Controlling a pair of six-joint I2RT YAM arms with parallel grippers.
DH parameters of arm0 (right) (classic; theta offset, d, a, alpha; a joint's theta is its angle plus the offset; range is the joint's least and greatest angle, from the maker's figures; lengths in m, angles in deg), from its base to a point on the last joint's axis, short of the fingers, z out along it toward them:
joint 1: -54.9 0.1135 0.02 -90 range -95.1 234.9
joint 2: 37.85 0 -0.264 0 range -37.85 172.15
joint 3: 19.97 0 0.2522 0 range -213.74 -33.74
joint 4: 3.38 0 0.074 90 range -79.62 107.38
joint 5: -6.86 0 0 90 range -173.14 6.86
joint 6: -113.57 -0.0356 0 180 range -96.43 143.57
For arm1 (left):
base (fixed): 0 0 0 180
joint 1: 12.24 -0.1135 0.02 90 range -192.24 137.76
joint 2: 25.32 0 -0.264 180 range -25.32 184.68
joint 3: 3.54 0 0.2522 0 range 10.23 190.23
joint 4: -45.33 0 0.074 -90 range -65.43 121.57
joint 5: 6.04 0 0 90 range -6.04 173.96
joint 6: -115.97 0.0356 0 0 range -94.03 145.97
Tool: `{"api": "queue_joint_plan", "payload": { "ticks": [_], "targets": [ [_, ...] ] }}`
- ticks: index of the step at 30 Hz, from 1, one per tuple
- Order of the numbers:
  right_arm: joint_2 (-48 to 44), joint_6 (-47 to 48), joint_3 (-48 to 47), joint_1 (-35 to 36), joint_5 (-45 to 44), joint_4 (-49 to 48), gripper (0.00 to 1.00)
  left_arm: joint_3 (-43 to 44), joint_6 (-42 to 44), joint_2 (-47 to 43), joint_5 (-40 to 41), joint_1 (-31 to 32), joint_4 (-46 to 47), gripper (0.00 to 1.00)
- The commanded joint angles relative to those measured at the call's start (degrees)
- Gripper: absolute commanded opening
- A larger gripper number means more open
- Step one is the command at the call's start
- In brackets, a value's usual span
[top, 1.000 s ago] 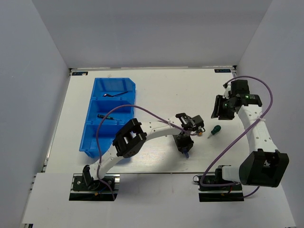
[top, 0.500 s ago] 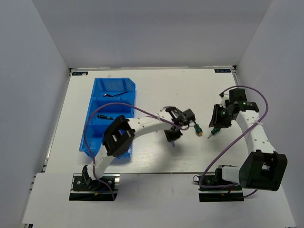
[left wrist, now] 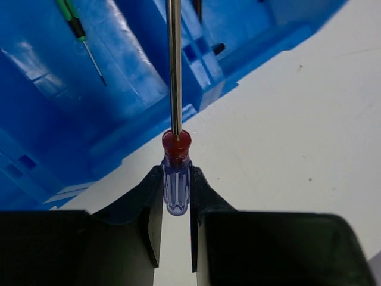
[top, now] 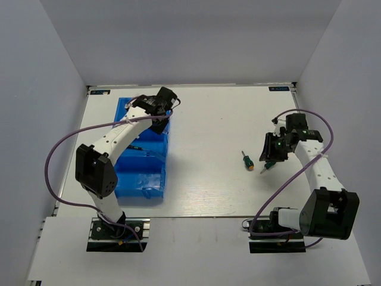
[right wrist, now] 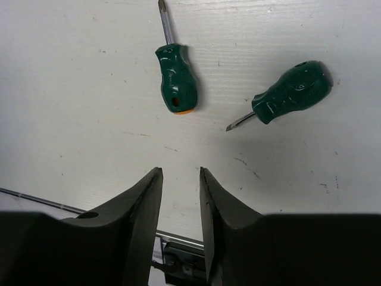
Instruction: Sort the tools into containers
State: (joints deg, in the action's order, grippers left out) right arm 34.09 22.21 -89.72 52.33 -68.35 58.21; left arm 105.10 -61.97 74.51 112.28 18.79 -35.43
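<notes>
The left arm (top: pixel 116 137) stretches to the upper left of the top view, where the left gripper (left wrist: pixel 175 173) clenches the blue-handled screwdriver (left wrist: pixel 176 190) at the far end of the blue bin (top: pixel 134 190). The right arm (top: pixel 318 167) bends at centre right. The right gripper (right wrist: pixel 180 171) is slightly parted and empty above two green-handled screwdrivers (right wrist: pixel 176 86) (right wrist: pixel 293 90) on the table (right wrist: pixel 89 89).

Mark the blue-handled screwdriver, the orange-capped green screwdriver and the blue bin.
blue-handled screwdriver (left wrist: pixel 177 185): left wrist view, on the handle.
orange-capped green screwdriver (right wrist: pixel 176 80): right wrist view, mid-handle.
blue bin (top: pixel 140 194): top external view, on its near wall.
</notes>
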Motion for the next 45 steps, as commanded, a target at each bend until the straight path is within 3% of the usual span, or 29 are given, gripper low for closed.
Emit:
{"api": "queue_joint_plan", "payload": {
  "ticks": [1,5,8,11,12,14,15,19,26,31,35,36,39,41,43,45],
  "targets": [
    [-0.7,3.0,0.5,-0.2,1.1,-1.2,0.38,-1.2,-2.9,-0.9,3.4,-1.3,-3.0,0.00],
    [0.9,5.6,0.8,-0.2,1.9,-2.0,0.51,-5.6,-2.9,-2.0,4.0,-2.7,-3.5,0.00],
    [3.7,6.2,0.8,0.1,0.9,-4.0,0.52,-9.0,-2.9,-2.5,4.0,-4.8,-2.3,0.00],
    [7.9,6.6,-0.2,0.8,1.3,-5.9,0.52,-10.8,-2.9,-3.1,3.4,-6.4,-1.2,0.15],
    [9.7,6.9,-0.4,1.5,1.2,-6.2,0.54,-10.8,-2.3,-3.1,2.8,-6.4,-1.2,0.30],
    [13.0,6.5,-1.1,2.5,0.6,-7.9,0.52,-10.8,-1.6,-3.1,2.1,-7.5,-0.5,0.46],
    [14.3,6.5,-1.4,4.1,0.2,-8.4,0.52,-10.8,-0.2,-2.5,2.1,-7.5,-0.5,0.59],
    [18.6,5.9,-3.9,6.6,-1.5,-11.2,0.54,-9.5,3.3,-2.5,-0.1,-8.0,1.8,0.73],
    [25.0,6.3,-7.0,10.9,-4.9,-11.1,0.57,-7.7,18.8,-5.8,-5.9,-6.8,8.4,0.80],
    [26.7,7.3,-5.5,13.4,-11.1,-10.2,0.57,-14.8,37.7,-16.8,-11.6,-6.2,15.5,0.77],
    [25.4,8.5,-3.4,14.6,-12.1,-10.3,0.57,-22.1,44.2,-28.3,-12.4,-6.2,18.6,0.76],
    [25.4,8.7,-2.8,15.0,-12.3,-10.3,0.53,-24.2,45.7,-30.4,-14.3,-6.2,19.3,0.76],
    [26.1,10.1,-4.2,16.1,-11.0,-9.4,0.03,-25.7,50.6,-35.4,-19.1,-6.2,20.2,0.71],
    [28.3,12.4,-8.2,16.3,-6.5,-5.3,0.00,-26.2,55.1,-37.2,-23.9,-6.2,21.5,0.70],
    [29.9,15.3,-17.1,16.5,3.7,5.0,0.00,-27.2,58.4,-41.3,-27.8,-6.2,25.7,0.70],
    [30.1,24.4,-26.0,18.1,8.8,14.2,0.00,-28.9,61.0,-44.5,-30.2,-6.2,28.5,0.70]
  ]
}}
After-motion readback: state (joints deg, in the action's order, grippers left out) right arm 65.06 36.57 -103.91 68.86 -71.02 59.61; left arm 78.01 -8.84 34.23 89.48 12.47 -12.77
